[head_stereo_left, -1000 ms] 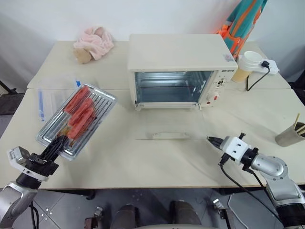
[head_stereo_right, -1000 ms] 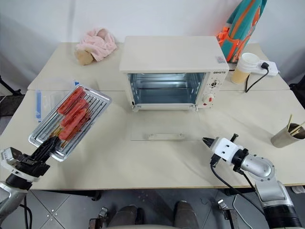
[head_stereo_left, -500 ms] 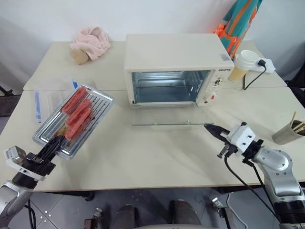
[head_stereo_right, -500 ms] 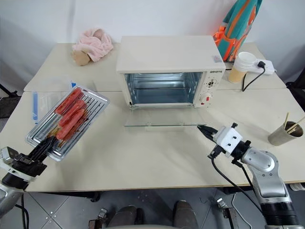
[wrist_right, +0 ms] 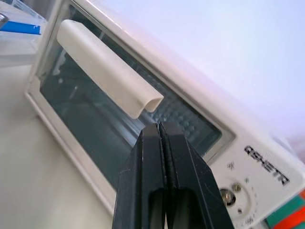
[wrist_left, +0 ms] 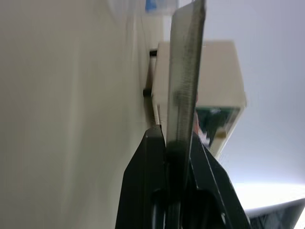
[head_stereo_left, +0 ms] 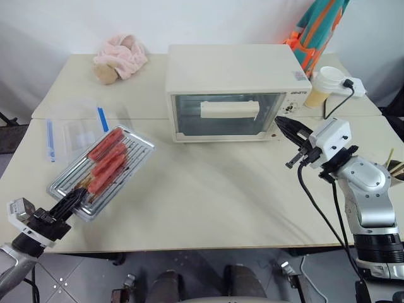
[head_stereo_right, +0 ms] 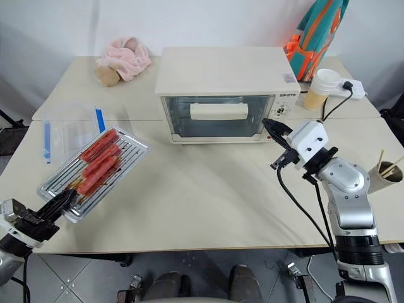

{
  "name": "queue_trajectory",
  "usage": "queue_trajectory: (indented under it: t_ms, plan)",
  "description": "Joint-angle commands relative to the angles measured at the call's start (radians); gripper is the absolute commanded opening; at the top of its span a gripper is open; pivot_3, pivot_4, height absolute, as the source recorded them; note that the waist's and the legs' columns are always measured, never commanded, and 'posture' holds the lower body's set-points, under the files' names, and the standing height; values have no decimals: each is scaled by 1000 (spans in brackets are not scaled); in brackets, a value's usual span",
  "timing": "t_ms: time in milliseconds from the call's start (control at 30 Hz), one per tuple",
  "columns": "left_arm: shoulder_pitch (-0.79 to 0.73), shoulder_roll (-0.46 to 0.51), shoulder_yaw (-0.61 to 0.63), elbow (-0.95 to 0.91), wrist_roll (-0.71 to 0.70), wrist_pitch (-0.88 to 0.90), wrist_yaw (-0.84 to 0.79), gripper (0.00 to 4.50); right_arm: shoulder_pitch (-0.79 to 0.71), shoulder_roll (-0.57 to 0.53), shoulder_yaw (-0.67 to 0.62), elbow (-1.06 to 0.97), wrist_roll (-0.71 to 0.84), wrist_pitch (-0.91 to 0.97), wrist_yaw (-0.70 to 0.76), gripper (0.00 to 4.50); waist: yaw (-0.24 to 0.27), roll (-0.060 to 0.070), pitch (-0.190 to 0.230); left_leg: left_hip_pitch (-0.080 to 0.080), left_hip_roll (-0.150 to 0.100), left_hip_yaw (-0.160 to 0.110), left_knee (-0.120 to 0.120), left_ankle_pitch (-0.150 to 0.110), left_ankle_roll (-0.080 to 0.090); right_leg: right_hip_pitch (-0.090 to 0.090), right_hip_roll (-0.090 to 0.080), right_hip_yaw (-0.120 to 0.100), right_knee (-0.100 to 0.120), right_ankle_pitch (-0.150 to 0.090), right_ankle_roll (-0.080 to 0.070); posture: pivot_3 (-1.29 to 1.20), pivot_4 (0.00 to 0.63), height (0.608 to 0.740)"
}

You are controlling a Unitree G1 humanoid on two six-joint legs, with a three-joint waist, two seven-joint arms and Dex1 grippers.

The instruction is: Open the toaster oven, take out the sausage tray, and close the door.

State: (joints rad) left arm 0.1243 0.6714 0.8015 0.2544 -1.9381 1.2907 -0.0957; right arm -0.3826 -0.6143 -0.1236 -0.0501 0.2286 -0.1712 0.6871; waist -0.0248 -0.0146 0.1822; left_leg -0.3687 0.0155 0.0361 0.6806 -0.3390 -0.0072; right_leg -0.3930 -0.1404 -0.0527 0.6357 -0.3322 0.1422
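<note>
The cream-white boxy toaster oven is standing at the back of the beige desk, its glass-paned door sitting upright and closed. The left pincer is pinching the flat silver sausage tray by its near edge, clear of the oven. The right pincer, pressed together and empty, is hovering just beside the door's right edge. The task looks essentially finished.

Setting: staged test room, not a kitchen. Evidence: plain white wall; cream surface of pushed-together tables; oven; power strip; paper cup; grey tiled floor.
</note>
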Motion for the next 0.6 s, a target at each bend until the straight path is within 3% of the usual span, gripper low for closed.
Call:
queue_trajectory:
  t_ms: [33,200,300,600]
  plan:
    - [-15,68,-27,-4,-34,61,-79,0,21,-16,-10,-18,31,16,40,47,2,0,0,0,0,-1,0,0,0,0,0,0,0,0,0,0,150,740]
    - [-50,211,-192,-30,-7,169,-184,0,125,-72,-57,-45,65,61,109,47,0,0,0,-1,-1,0,-1,0,1,0,-1,0,0,0,0,0,150,740]
    - [-120,247,-316,-31,10,200,-222,0,196,-111,-69,-68,94,108,153,47,-2,2,1,-1,-1,1,-1,-1,1,0,-1,1,-1,0,0,0,150,740]
    - [-519,140,-663,-17,229,258,-255,0,470,-199,-126,-198,153,226,260,47,14,2,1,-1,-4,3,-1,-1,1,1,3,1,-5,0,0,0,150,740]
